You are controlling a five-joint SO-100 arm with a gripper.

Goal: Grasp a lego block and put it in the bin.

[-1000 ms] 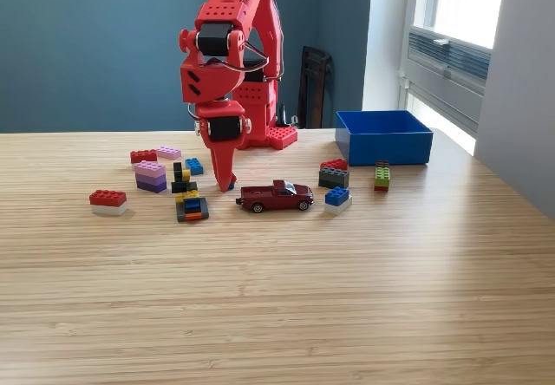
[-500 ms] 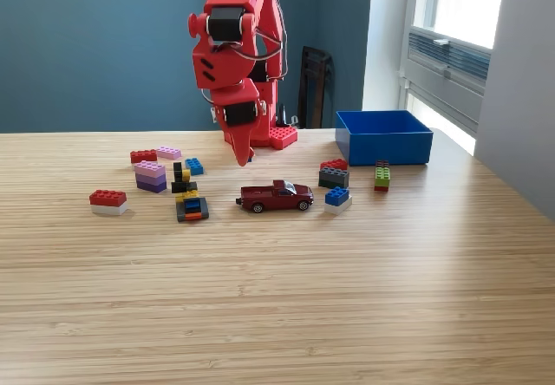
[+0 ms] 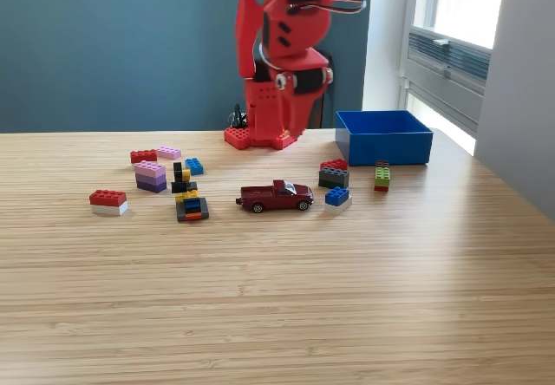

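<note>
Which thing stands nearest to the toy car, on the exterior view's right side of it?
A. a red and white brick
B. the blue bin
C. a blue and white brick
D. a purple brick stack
C: the blue and white brick sits just beside the car on the exterior view's right, closer than the bin.

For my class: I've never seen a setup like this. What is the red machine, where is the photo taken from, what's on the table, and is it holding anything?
The red machine is a small robot arm bolted at the far side of a wooden table. The single photo comes from a fixed camera across the table, not on the arm. Scattered on the table are toy brick stacks, such as a red-and-white one and a blue-and-white one, plus a dark red toy pickup. Toward the view's right sits an open blue bin, where bricks are meant to go. The arm is raised and turned toward the bin; its jaws blend into its body, but they most likely hold a small brick.
</note>
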